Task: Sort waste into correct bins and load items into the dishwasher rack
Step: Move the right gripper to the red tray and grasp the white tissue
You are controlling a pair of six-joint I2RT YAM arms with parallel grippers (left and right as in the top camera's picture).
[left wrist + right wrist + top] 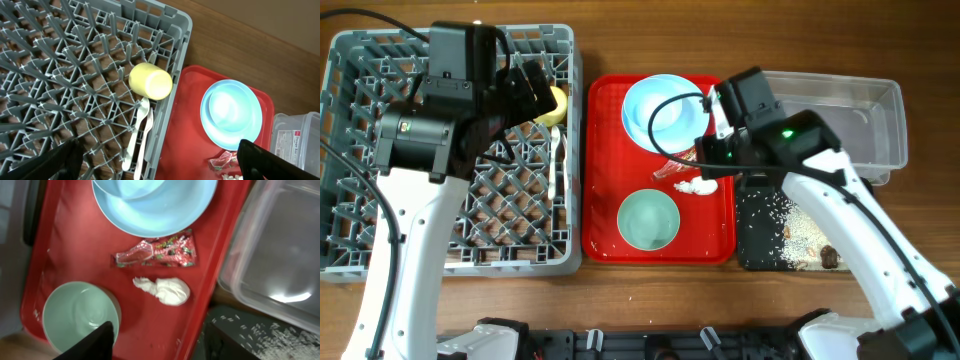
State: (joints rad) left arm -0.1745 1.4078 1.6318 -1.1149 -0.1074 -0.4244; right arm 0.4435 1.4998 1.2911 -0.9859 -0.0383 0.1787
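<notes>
The left arm (405,215) rises from the near edge, its white link leading up to a black elbow housing and a black wrist directly behind the jaws. The left gripper (532,92) points away from that wrist toward the robot's right, spread wide. In the wrist view its fingers (60,160) show only as dark tips at the two lower corners. The right arm (865,225) slants in from the near right, with a green light (786,132) lit behind its jaws. The right gripper (708,160) hangs parted, with one finger (92,342) clear at the lower left and the other hard to make out.
</notes>
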